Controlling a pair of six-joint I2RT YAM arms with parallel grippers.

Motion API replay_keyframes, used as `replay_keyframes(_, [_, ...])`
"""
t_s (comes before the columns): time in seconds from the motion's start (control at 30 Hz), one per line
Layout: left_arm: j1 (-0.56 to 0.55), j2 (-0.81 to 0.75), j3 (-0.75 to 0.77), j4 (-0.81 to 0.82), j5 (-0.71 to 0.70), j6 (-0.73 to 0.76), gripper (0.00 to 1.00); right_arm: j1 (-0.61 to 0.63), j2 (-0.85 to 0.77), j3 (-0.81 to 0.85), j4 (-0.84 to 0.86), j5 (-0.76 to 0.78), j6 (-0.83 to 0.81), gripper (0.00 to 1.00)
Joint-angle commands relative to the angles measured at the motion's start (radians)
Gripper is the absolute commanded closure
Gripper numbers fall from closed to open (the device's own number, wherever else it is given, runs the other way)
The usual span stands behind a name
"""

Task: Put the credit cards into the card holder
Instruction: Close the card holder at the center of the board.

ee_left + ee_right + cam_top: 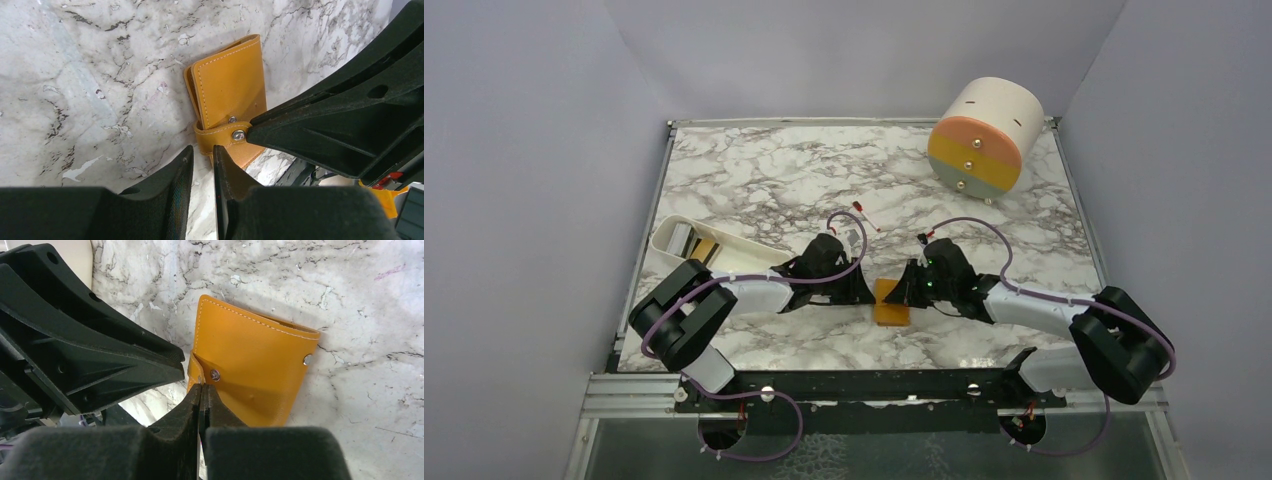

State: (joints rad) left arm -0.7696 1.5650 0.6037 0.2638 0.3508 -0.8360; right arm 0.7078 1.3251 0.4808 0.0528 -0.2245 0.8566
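Note:
The card holder (891, 305) is an orange-tan wallet lying folded on the marble between both grippers, its strap wrapped round it with a snap stud (238, 135). My left gripper (203, 150) stands just off the holder's strap end, its jaws a narrow gap apart with only marble showing between them. My right gripper (201, 386) is shut, and its tips rest against the strap tab by the stud (215, 374). Whether any strap is pinched I cannot tell. Credit cards, one silver-grey (682, 238) and one golden (705, 249), lie in the white tray.
The white oblong tray (742, 254) sits at the left, close behind my left arm. A big cream-orange drum (984, 135) lies on its side at the back right. A small red-and-white stick (865, 214) lies behind the grippers.

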Motion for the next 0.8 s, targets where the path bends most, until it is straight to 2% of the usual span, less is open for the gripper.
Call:
replay_keyframes(0.0, [-0.004,-0.011,0.009,0.014,0.012,0.006,0.75,0.005,-0.027,0.002,-0.011,0.037,-0.033,0.99])
replay_keyframes(0.17, [-0.003,-0.018,0.021,0.005,0.010,0.009,0.70,0.005,-0.031,0.018,-0.041,0.070,-0.051,0.99])
replay_keyframes(0.77, [-0.003,0.010,0.051,-0.015,0.000,0.031,0.66,0.005,0.002,0.040,-0.037,0.093,-0.064,0.99])
